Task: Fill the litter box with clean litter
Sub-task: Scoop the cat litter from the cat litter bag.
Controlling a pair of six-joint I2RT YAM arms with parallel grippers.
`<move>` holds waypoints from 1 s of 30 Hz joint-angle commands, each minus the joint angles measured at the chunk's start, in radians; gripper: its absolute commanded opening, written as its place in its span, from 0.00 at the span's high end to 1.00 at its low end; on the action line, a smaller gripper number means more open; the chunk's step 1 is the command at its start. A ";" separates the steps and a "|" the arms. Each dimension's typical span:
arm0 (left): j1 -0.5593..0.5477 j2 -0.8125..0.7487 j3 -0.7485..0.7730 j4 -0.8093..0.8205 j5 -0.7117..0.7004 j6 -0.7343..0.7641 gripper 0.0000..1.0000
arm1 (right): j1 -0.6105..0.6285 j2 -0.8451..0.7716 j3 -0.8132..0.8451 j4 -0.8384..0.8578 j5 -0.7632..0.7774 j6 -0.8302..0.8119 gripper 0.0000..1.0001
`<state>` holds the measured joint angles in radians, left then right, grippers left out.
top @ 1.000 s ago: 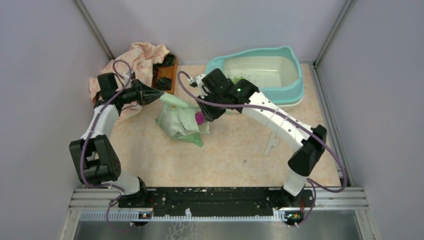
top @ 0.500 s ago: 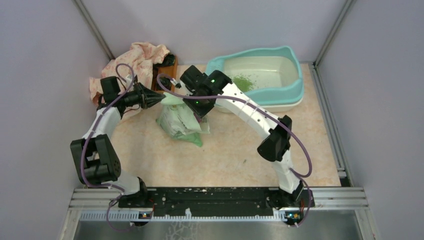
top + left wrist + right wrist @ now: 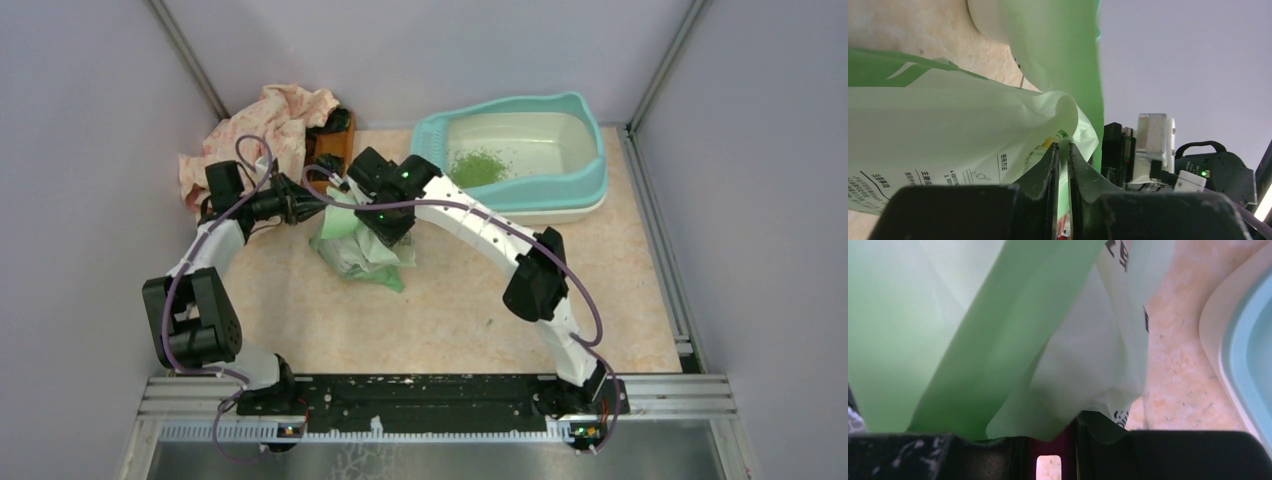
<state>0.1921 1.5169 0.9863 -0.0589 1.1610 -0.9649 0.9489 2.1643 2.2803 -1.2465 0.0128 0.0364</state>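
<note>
The litter box (image 3: 590, 140) stands at the back right, and a small pile of green clean litter (image 3: 477, 166) lies in its cream basin. A pale green printed bag (image 3: 352, 255) slumps on the table to its left. My left gripper (image 3: 320, 207) is shut on the bag's upper edge; in the left wrist view its jaws (image 3: 1063, 146) pinch the thin film (image 3: 948, 140). My right gripper (image 3: 388, 232) hangs over the bag's mouth, shut on a purple scoop handle (image 3: 1068, 445). The bag (image 3: 998, 330) drapes over the scoop's bowl and hides it.
A pink patterned cloth (image 3: 270, 120) is heaped at the back left, next to a small brown wooden tray (image 3: 332, 152) holding dark objects. Grey walls close in the table on three sides. The litter box rim (image 3: 1253, 355) lies just right of the right gripper.
My right arm has moved a little left and lower over the bag's mouth. The left gripper has kept its hold on the bag.
</note>
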 commanded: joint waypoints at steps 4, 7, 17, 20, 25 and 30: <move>-0.010 0.018 -0.021 0.025 0.041 0.036 0.85 | 0.028 -0.100 -0.438 0.538 -0.150 0.004 1.00; -0.009 0.021 -0.023 0.025 0.038 0.038 0.85 | 0.028 -0.152 -0.602 0.734 -0.176 0.004 1.00; -0.008 0.031 -0.009 0.011 0.031 0.046 0.86 | 0.043 -0.353 -0.975 1.256 -0.092 0.007 1.00; -0.008 0.033 -0.003 0.005 0.028 0.049 0.86 | 0.053 -0.452 -1.086 1.383 -0.054 0.000 1.00; -0.007 0.041 0.012 0.000 0.026 0.049 0.86 | 0.082 -0.602 -1.251 1.521 0.037 -0.020 1.00; -0.004 0.046 0.038 -0.011 0.023 0.048 0.86 | 0.106 -0.737 -1.363 1.546 0.088 -0.032 1.00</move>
<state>0.1917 1.5478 0.9855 -0.0532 1.1793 -0.9447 1.0222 1.5642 0.9607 0.1585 0.0624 0.0246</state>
